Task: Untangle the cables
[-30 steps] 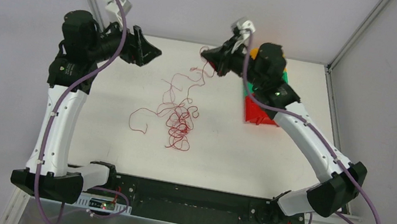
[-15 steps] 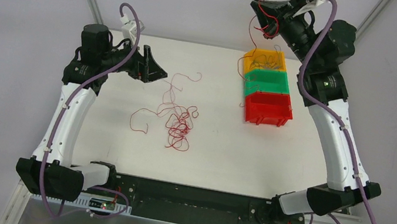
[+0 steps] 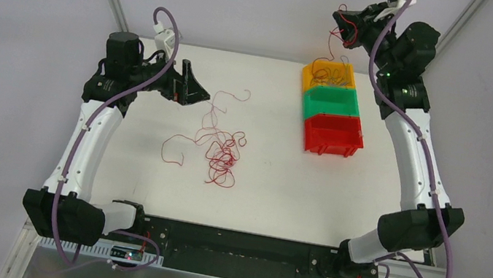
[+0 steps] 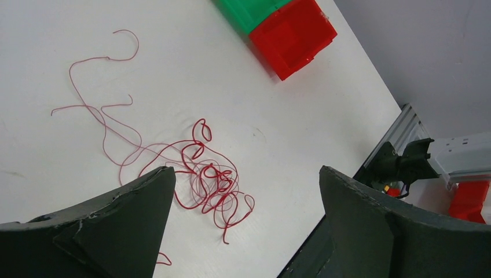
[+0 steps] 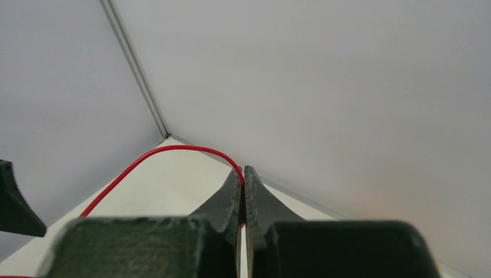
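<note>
Wire (image 5: 168, 149) clamped in right gripper (image 5: 244, 174) — above the far-edge bin (image 3: 327, 73)
Left gripper (image 3: 196, 86) spread wide near the tangle (image 3: 223, 154), ringed by bare table (image 3: 367, 201)

The cables (image 3: 221, 156) are recorded as red, the tabletop (image 3: 273, 187) as plain white. An orange bin (image 3: 305, 75), a green bin (image 3: 330, 102) and a red bin (image 3: 333, 131) are noted; the hoses (image 3: 53, 221) are purple.

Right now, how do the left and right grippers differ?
The left gripper is open and empty; the right gripper is shut on a red cable. The left faces the tangle lying on the table; the right is raised past the table's far edge, its cable dangling toward the orange bin. Both are black and two-fingered.
</note>
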Robot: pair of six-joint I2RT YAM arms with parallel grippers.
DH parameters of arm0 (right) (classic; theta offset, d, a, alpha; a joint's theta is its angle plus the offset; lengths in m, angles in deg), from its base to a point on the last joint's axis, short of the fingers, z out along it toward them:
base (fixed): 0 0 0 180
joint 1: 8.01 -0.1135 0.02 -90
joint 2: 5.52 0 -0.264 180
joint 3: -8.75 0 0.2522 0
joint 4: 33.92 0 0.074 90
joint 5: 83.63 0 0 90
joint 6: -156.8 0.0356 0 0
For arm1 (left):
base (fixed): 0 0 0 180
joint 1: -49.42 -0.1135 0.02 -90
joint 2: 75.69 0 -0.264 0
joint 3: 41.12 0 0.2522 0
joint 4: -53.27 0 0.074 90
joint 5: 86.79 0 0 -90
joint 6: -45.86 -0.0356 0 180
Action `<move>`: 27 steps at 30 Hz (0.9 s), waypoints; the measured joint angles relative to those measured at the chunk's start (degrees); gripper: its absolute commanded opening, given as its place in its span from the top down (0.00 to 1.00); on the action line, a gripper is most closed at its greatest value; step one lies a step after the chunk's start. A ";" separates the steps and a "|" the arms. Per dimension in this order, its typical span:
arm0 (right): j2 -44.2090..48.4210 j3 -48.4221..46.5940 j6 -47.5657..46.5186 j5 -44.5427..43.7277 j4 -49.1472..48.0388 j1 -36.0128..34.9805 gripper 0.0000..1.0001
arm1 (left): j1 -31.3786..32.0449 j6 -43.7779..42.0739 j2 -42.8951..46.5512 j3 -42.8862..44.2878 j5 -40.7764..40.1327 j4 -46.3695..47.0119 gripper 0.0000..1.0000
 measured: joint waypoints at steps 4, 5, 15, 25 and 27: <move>-3.72 0.76 0.42 0.09 -1.20 3.76 1.00 | 0.00 -0.37 -0.42 -1.05 -0.70 -0.02 0.01; -4.68 1.09 0.57 0.00 -1.40 4.81 1.00 | 0.00 -0.59 -0.42 -1.25 -1.03 -0.07 0.01; -9.25 8.61 0.37 -0.07 -4.17 10.38 1.00 | 0.00 -1.84 -0.42 -1.42 -1.66 -0.31 0.01; -9.53 9.68 1.29 0.24 -6.21 11.17 1.00 | 0.00 -4.02 -0.42 -1.42 -2.86 -1.81 0.01; -7.96 11.04 1.44 0.66 -5.86 11.63 1.00 | 0.00 -4.28 -0.44 -1.42 -2.89 -2.16 0.01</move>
